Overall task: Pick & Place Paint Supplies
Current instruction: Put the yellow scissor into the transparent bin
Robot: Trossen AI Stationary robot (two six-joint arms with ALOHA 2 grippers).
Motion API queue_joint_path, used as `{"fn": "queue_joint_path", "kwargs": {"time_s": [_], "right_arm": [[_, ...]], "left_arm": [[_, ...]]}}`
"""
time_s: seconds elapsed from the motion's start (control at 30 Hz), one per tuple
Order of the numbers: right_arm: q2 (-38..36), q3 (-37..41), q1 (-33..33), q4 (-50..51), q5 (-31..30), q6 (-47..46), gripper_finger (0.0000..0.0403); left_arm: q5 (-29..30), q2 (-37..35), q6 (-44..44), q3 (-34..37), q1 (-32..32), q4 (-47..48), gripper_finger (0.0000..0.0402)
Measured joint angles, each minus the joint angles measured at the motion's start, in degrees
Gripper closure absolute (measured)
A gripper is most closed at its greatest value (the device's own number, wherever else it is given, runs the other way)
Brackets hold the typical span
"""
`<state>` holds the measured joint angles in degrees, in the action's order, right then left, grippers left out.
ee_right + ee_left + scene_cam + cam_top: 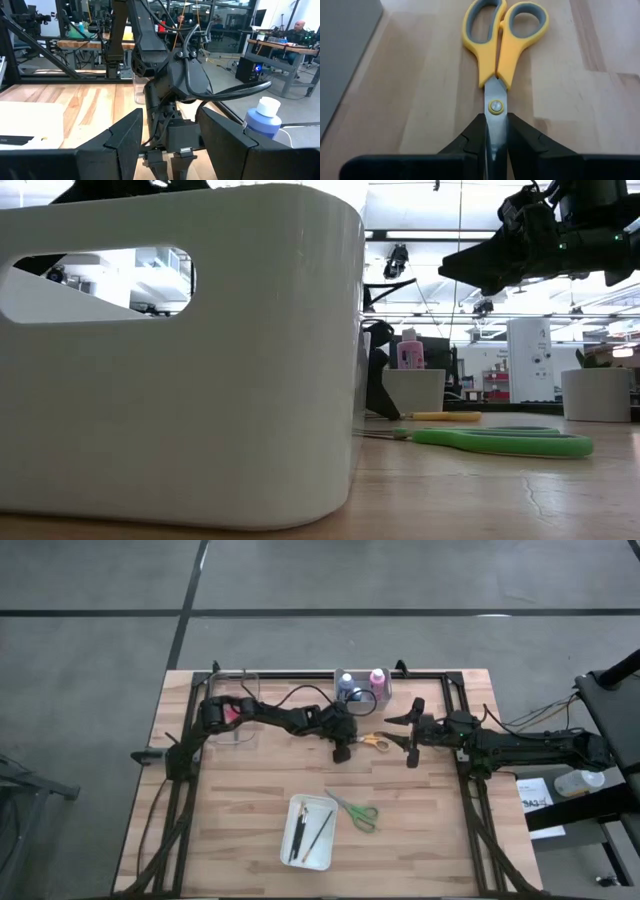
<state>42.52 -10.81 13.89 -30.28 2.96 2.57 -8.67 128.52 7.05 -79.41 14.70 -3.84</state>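
Note:
The orange-handled scissors (376, 743) lie on the wooden table right of centre, blades closed. My left gripper (343, 748) is at their blade end and shut on them. My right gripper (405, 737) hangs open above the table just right of the scissors and touches nothing. Green-handled scissors (355, 812) lie flat nearer the front edge. Thin dark brushes (305, 832) lie in a white tray (322, 858). A blue bottle (346, 683) and a pink bottle (377, 678) stand in a grey bin at the far edge. My left gripper pinches the scissors' closed blades (495, 131) between its two fingers, just behind the pivot screw (495, 106). The fingers slant down from the table's left and lie along the blades. The orange handles (502, 35) point away from the gripper, low over the wood; I cannot tell whether they rest on it.
A clear bin (236, 718) stands at the far left under the left arm. A black frame (462, 730) runs round the table's edges. Bare wood lies open between the tray and the left edge.

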Motion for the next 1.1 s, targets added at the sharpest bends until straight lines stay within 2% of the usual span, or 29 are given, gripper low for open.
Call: {"fn": "queue_joint_path", "kwargs": {"time_s": [0.43,0.7,0.87,1.1], "right_arm": [[0.00,-0.01,0.04,-0.03,0.01,0.00,0.0209],[0.00,0.00,-0.02,-0.02,0.02,0.00,0.0209],[0.00,-0.02,0.00,-0.01,0.00,0.00,0.0209],[0.00,0.00,0.00,-0.02,0.00,0.00,0.0209]], "left_arm": [[2.84,-3.74,-2.92,0.08,-1.38,12.33,0.0339],[4.83,-7.47,-3.73,1.13,-2.40,24.00,0.0339],[6.87,-11.37,-6.96,5.72,-2.49,28.20,0.0339],[12.34,-21.43,-12.78,18.48,-2.44,28.65,0.0339]]}}
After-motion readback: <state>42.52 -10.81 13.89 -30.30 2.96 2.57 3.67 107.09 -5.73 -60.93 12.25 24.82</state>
